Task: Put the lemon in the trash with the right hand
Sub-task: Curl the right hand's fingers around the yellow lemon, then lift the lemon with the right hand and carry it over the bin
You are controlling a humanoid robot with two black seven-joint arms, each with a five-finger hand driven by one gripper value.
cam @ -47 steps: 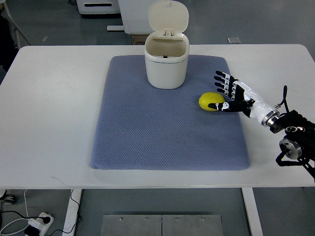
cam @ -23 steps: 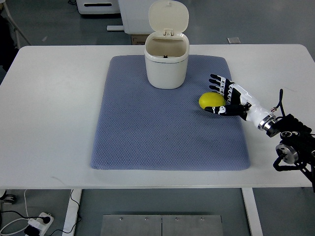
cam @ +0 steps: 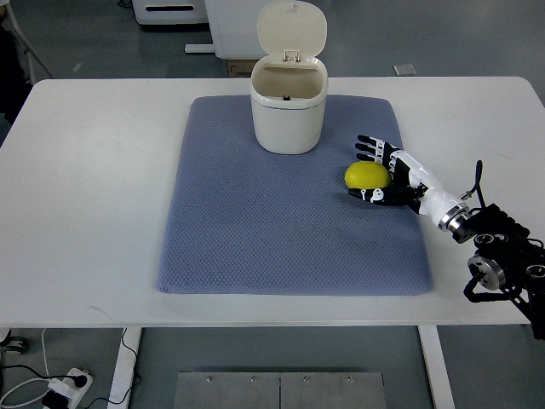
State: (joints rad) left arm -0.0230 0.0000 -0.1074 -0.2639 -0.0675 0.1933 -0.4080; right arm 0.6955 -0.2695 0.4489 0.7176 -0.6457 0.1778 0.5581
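Observation:
A yellow lemon [cam: 365, 175] lies on the blue-grey mat [cam: 255, 230], right of its middle. My right hand [cam: 376, 170] reaches in from the right edge and cups the lemon from its right side. The fingers [cam: 368, 149] are spread behind the lemon and the thumb [cam: 364, 195] sits in front of it, not closed around it. A cream trash bin [cam: 289, 104] stands at the mat's far edge with its lid [cam: 292, 29] flipped up and its mouth open. It is up and left of the lemon. The left arm is out of view.
The mat lies on a white table [cam: 94, 187]. The right arm's black wrist joints [cam: 501, 256] hang over the table's right front corner. Below the table's left front, cables and a power strip [cam: 64, 388] lie on the floor.
My right hand has slid left and slightly toward the front of the table, so its fingers and thumb now bracket the lemon. The lemon and bin have not moved.

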